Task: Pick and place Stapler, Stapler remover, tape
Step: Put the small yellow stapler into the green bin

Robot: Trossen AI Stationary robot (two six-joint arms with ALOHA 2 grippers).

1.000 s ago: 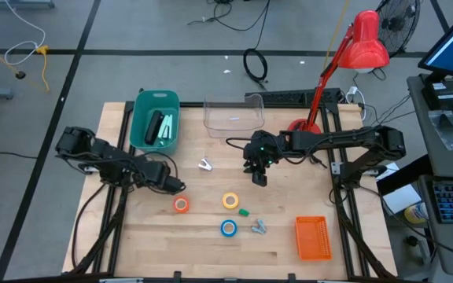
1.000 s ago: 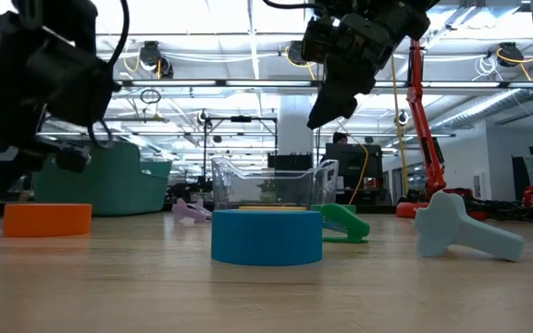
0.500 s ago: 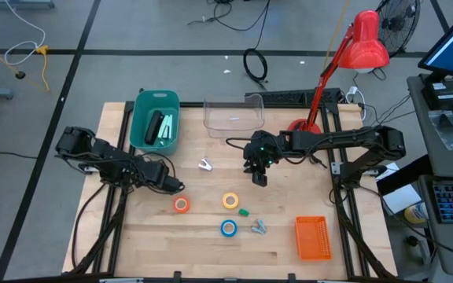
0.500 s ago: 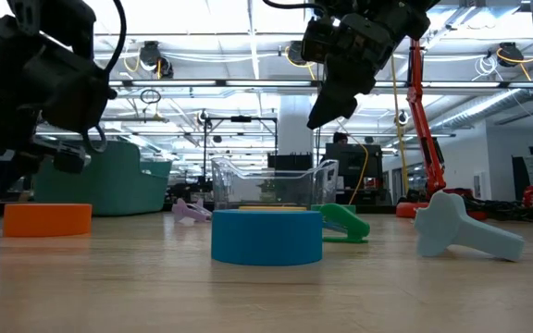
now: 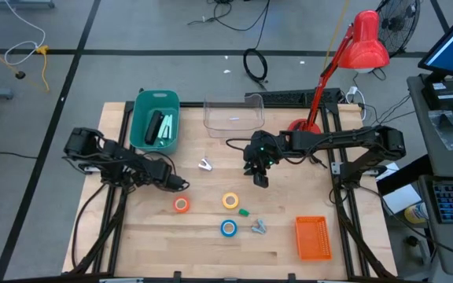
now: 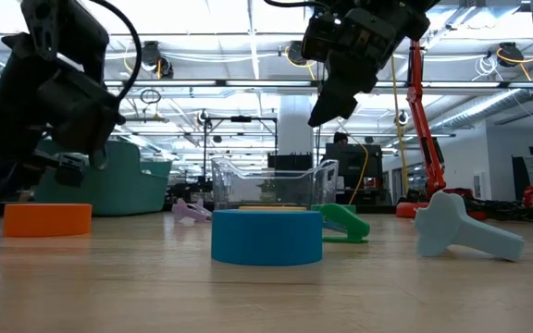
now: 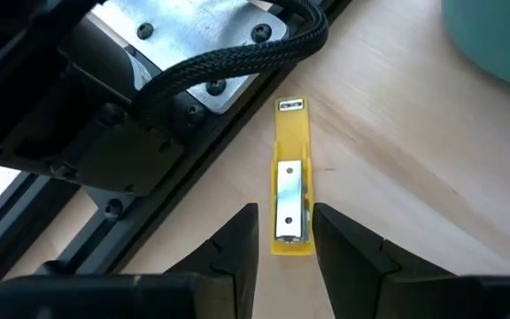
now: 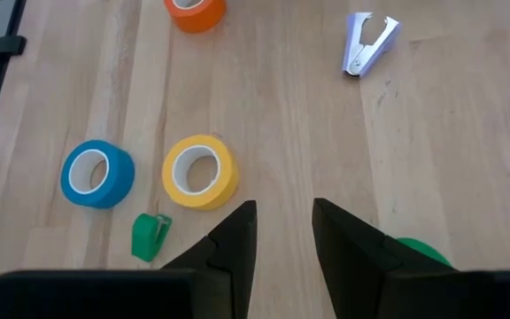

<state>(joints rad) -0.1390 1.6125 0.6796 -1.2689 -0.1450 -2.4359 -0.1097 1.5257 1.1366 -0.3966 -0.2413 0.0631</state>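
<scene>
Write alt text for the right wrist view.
Seen past the right gripper and its parted dark fingers, a wooden table holds yellow tape, blue tape, orange tape, a green staple remover and a lilac staple remover.

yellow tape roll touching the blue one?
Apart. Right wrist view shows bare wood between the yellow ring-shaped tape roll and the blue ring-shaped tape roll.

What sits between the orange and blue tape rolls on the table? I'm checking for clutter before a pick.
Nothing: in the high view the stretch from the orange tape to the blue tape is bare wood. The yellow tape lies off that line.
</scene>
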